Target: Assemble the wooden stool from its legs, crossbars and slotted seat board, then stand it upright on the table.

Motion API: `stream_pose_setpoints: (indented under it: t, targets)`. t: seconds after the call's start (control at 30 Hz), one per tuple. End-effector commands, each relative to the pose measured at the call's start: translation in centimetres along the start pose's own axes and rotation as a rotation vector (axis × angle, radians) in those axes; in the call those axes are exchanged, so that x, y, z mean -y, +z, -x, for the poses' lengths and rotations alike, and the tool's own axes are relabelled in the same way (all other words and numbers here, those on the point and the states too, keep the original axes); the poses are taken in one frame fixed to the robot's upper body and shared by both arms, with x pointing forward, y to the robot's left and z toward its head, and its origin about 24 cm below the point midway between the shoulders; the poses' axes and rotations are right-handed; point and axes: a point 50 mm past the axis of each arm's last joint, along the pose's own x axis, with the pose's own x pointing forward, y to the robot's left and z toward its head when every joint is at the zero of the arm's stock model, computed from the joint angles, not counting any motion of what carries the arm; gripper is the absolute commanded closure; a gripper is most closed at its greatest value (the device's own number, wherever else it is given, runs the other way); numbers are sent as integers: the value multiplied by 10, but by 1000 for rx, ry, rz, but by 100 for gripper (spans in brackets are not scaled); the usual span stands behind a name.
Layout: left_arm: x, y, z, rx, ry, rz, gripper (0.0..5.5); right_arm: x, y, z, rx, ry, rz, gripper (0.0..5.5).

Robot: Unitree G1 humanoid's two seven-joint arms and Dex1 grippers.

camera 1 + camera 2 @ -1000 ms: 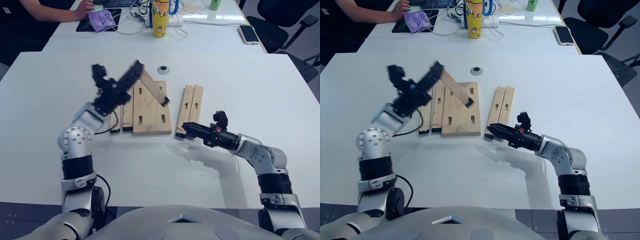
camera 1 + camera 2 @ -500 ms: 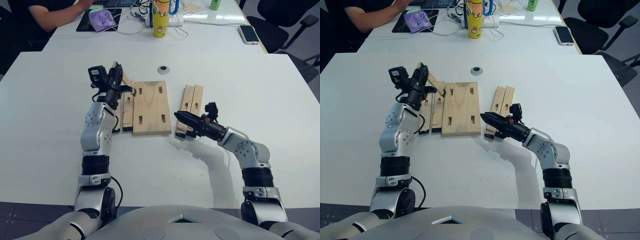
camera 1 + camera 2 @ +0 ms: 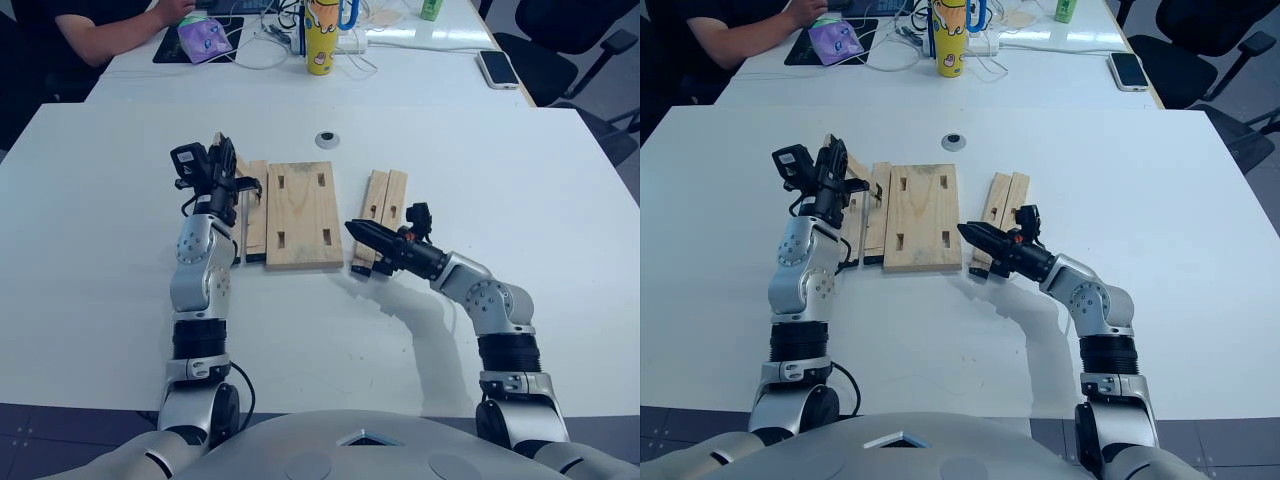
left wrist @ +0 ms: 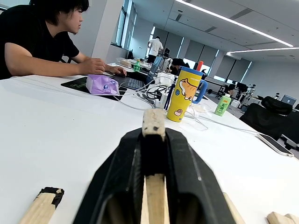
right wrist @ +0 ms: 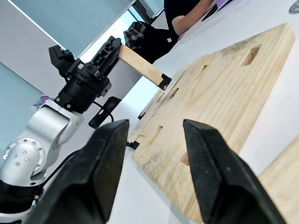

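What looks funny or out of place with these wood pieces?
One wooden stick is pinched in the left end effector and held at a slant, while the seat board and the other sticks lie flat in tidy rows on the table. Nothing looks broken or spilled.

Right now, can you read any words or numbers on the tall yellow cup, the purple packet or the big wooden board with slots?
No words or numbers can be read.
tall yellow cup: a cartoon cat picture, no words.
purple packet: print too blurred to read.
pale wooden seat board: bare wood, grey smudges but no writing.
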Motion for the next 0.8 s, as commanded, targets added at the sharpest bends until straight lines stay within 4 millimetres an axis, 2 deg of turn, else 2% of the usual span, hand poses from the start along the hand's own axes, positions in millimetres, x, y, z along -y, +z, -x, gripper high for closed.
stream_pose_setpoints:
  t: [0.03,0.2,0.57,0.8]
  targets:
    - [-3,-12,2,-46,18,-7,505,0,4,-3,5,-4,9,336]
    - [-3,-20,3,-71,35,-15,505,-1,4,-4,9,2,13,336]
    - [-6,-19,4,-49,89,-69,505,-2,2,-4,6,7,6,336]
    - [-12,-31,5,-109,113,-89,505,-4,1,-8,-6,17,7,336]
